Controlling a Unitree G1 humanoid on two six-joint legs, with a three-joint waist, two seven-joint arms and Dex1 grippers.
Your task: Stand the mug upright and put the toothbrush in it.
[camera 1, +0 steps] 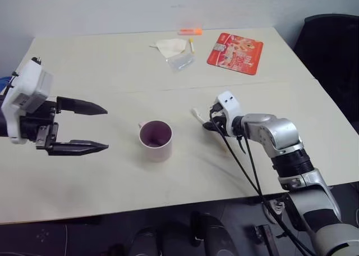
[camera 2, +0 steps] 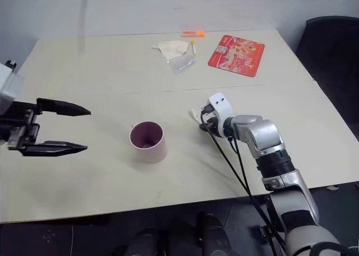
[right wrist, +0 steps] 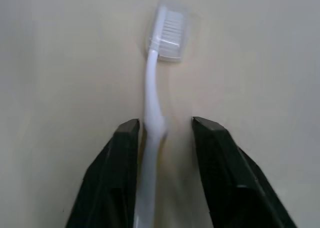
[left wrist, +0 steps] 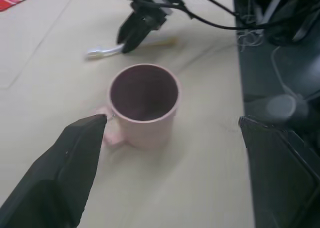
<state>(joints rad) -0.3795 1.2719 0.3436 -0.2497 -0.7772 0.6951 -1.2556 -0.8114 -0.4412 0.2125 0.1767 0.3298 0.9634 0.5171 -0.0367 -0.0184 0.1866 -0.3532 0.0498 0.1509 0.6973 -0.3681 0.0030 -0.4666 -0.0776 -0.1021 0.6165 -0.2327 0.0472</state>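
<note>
The toothbrush [right wrist: 153, 113] lies flat on the pale counter [camera 1: 112, 177]. Its middle is between the right gripper [right wrist: 165, 125] fingers, which straddle it with one finger touching and a gap on the other side. The pink mug [camera 1: 155, 140] stands upright at its 9 o'clock. The left gripper [camera 1: 92, 128] hovers released, fingers wide. A red packet [camera 1: 235, 53] sits at 12 o'clock.

Left gripper [camera 1: 92, 128]: two long black tapered fingers on a black bracket, boxy white wrist housing behind. Right gripper [camera 1: 208, 120]: black fingers, small white block with dark holes, maybe screws; silver rounded forearm, black ribbed collar, grey-white segment below. Black cables hang off the right wrist.
</note>
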